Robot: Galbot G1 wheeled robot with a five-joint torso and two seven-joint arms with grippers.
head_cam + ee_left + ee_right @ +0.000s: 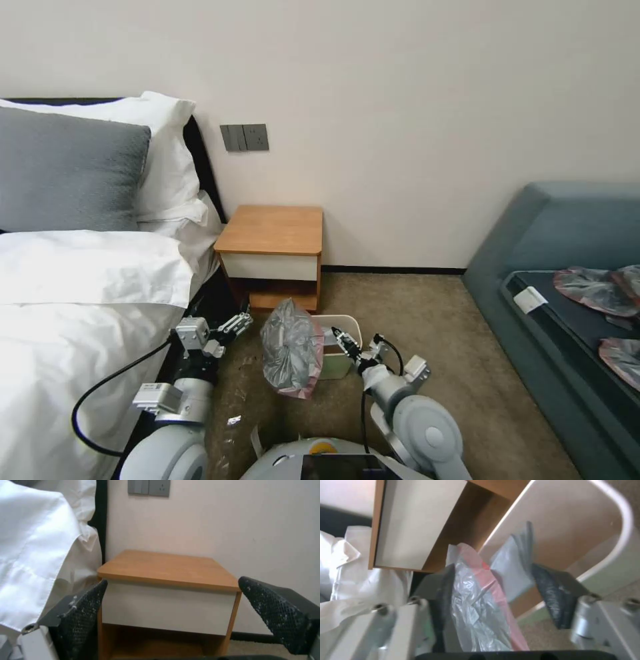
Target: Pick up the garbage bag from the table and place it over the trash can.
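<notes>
The right claw (341,335) hangs at the trash can's (347,363) rim, its fingers (553,592) spread, with the crinkled garbage bag (291,350) draped between them and bulging off to its left. The left claw (239,325) hovers spread and empty, the nightstand counter (273,230) just ahead of it.

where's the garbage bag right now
In the head view the garbage bag hangs bunched over the near-left rim of the trash can, on the floor before the table, between the left gripper and right gripper.
</notes>
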